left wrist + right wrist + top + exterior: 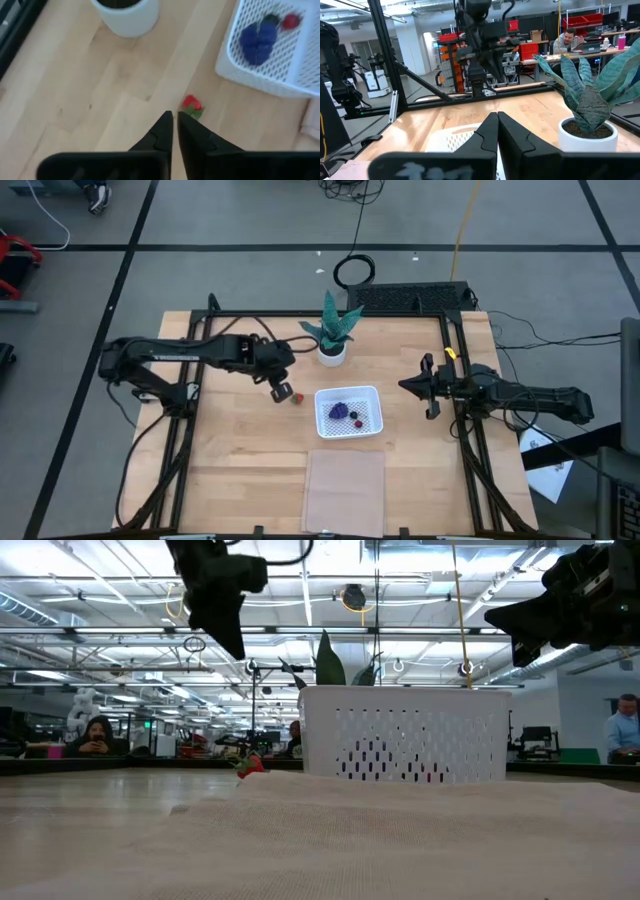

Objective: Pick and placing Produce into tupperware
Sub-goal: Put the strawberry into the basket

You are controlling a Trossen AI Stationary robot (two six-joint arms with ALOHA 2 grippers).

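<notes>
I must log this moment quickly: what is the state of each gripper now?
Left gripper: closed, holding nothing, above the strawberry.
Right gripper: closed, holding nothing, right of the tupperware.

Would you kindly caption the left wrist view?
Left hand, shut, above a strawberry beside the white basket of fruit.

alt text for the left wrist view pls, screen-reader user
The left hand hovers shut and empty above the wooden table, just short of a small red-and-green strawberry lying on the wood. Beyond it, a white perforated tupperware holds a purple grape cluster and a small red fruit; a white plant pot stands nearby.
</notes>
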